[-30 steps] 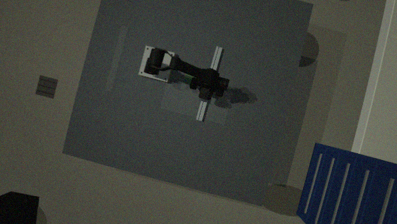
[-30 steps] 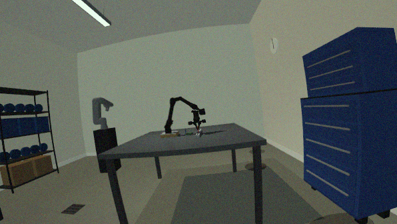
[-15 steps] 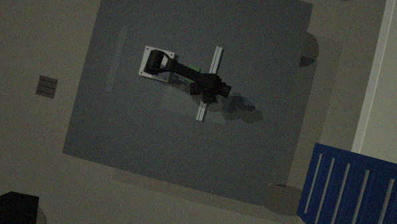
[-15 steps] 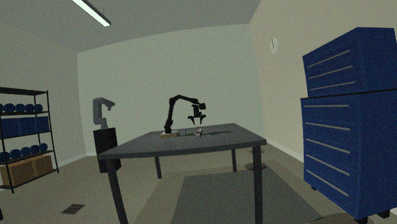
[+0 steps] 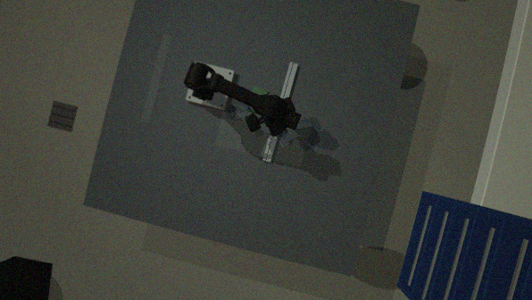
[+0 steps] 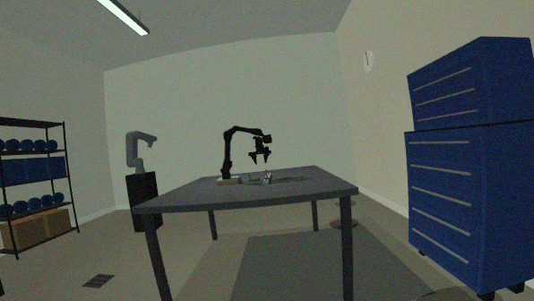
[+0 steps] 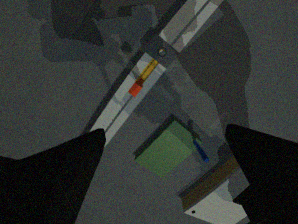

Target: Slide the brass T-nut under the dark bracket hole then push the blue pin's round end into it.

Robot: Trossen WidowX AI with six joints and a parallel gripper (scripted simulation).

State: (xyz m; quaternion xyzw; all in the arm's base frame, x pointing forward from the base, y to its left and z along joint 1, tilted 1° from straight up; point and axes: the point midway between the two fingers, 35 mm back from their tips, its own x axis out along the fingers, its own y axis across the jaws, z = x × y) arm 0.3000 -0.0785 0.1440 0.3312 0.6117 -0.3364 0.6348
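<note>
My gripper (image 6: 260, 162) (image 7: 165, 132) is open and empty, well above the table. The aluminum rail (image 5: 290, 78) (image 7: 111, 111) lies on the table, with the dark bracket (image 7: 151, 44) across it. Brass colour shows in the bracket's hole. The orange handle (image 6: 266, 172) (image 7: 135, 89) sticks up from the rail. In the wrist view its brass-yellow shaft reaches to the bracket's edge; the nut's body is mostly hidden. The green tray (image 5: 260, 91) (image 7: 165, 150) lies beside the rail. The blue pin (image 7: 201, 151) stands at the tray's end nearer the arm's base.
The white base plate (image 5: 227, 76) (image 7: 215, 206) of the arm is behind the tray, on the pin's side. The grey table (image 6: 193, 197) carries everything. In the top view the arm covers the middle of the rail. Dark arm shadows fall across the rail and table.
</note>
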